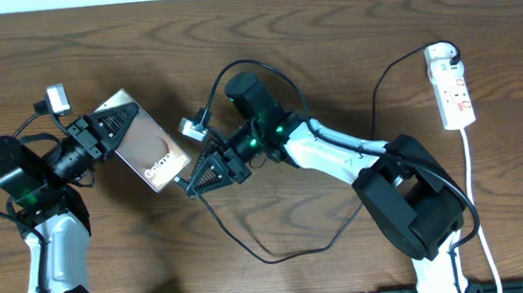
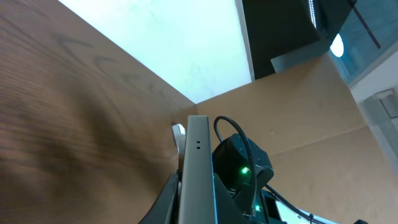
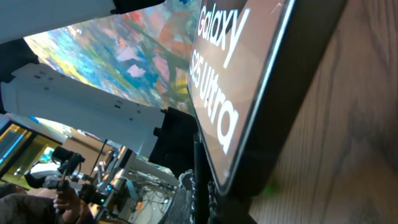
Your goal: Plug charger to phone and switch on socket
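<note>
Glossy, likely slippery phone [image 1: 156,149] sits clamped endwise in left claw [image 1: 117,122]; right claw [image 1: 193,181] pinches limp charger [image 1: 274,259] just behind its stiff plug.

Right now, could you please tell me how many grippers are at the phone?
2. The left gripper clamps the phone's upper-left end. The right gripper, apparently pinching the charger, meets its lower-right end. No other gripper is visible.
</note>
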Action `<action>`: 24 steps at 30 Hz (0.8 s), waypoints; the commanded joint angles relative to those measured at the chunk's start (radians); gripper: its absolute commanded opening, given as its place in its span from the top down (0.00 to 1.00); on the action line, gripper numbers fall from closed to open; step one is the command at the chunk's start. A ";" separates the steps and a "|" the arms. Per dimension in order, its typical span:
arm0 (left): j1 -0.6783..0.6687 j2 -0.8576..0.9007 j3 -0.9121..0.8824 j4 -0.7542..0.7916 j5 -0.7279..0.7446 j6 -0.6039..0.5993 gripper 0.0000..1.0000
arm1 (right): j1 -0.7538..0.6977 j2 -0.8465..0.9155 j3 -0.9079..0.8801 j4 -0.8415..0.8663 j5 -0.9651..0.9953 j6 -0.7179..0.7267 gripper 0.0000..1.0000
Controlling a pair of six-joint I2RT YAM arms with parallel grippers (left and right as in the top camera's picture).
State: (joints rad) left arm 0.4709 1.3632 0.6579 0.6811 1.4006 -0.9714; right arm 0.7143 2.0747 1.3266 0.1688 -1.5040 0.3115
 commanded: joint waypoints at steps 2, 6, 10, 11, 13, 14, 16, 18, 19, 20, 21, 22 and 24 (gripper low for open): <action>0.002 -0.011 0.000 0.010 0.005 -0.009 0.93 | -0.010 -0.002 0.000 0.003 -0.013 0.010 0.99; 0.002 -0.011 0.000 0.010 0.005 -0.009 0.93 | -0.010 -0.002 0.000 0.003 0.005 0.019 0.99; 0.002 -0.011 0.000 0.010 0.005 -0.010 0.93 | -0.009 -0.002 0.000 0.004 0.013 0.026 0.99; 0.002 -0.011 0.000 0.010 0.005 -0.010 0.93 | -0.009 -0.002 0.000 0.004 0.017 0.030 0.99; 0.001 -0.011 0.000 0.010 0.005 -0.010 0.92 | -0.008 -0.002 0.000 0.005 0.037 0.047 0.99; 0.001 -0.011 0.000 0.010 0.005 -0.010 0.93 | -0.008 -0.002 0.000 0.010 0.039 0.052 0.99; 0.001 -0.011 0.000 0.010 0.005 -0.010 0.92 | -0.008 -0.002 0.000 0.032 0.040 0.066 0.99; 0.001 -0.011 0.000 0.010 0.005 -0.010 0.93 | -0.009 -0.002 0.000 0.055 0.040 0.089 0.99; 0.001 -0.011 0.000 0.010 0.005 -0.010 0.93 | -0.009 -0.002 0.000 0.067 0.043 0.101 0.99; 0.001 -0.011 0.000 0.010 0.005 -0.010 0.93 | -0.010 -0.002 0.000 0.073 0.052 0.113 0.99; 0.001 -0.011 0.000 0.010 0.005 -0.010 0.92 | -0.010 -0.002 0.000 0.081 0.062 0.127 0.99; 0.001 -0.011 0.000 0.010 0.005 -0.010 0.92 | -0.010 -0.002 0.000 0.092 0.066 0.135 0.99; 0.001 -0.011 0.000 0.010 0.005 -0.010 0.93 | -0.008 -0.002 0.000 0.104 0.066 0.138 0.99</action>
State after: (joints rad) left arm 0.4763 1.3632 0.6579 0.6853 1.3739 -0.9730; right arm 0.7109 2.0747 1.3235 0.2481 -1.4776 0.4107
